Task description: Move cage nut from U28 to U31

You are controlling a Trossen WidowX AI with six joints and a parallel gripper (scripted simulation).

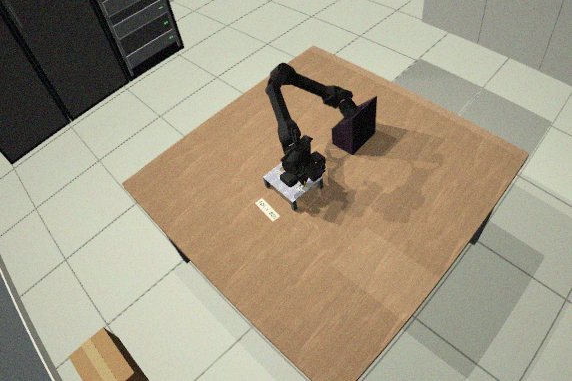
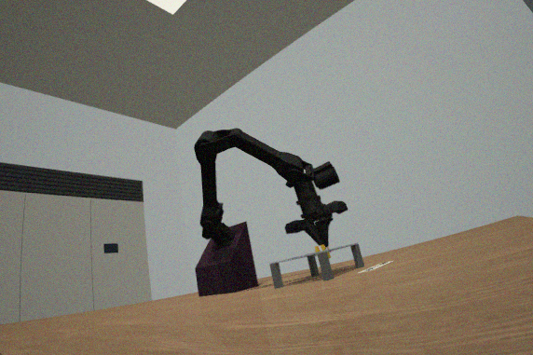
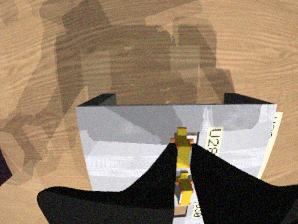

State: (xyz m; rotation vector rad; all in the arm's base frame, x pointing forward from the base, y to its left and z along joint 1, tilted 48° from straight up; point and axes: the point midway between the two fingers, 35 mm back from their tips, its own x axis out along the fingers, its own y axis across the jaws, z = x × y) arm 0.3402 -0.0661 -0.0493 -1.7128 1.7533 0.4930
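Note:
My gripper [image 2: 325,245] [image 3: 181,148] points down at the rail plate [image 1: 292,195] [image 3: 125,117]. It is shut on a yellow cage nut [image 3: 183,156] with small orange edges, beside the U28 label [image 3: 214,140]. Part of the square hole [image 3: 194,138] shows to the right of this nut. I cannot tell if the nut is in the hole or just above it; its wings are hidden. The other yellow nut [image 3: 185,192] sits lower in the wrist view, between the black finger shapes. An opening [image 3: 180,211] shows below it. Hole U31 cannot be made out.
The rail plate stands on short legs [image 1: 294,205] [image 2: 276,276] on the wooden table [image 1: 225,226]. A printed card [image 1: 267,209] [image 2: 378,266] lies beside it. The dark purple arm base [image 1: 355,131] [image 2: 225,266] stands on the opposite side.

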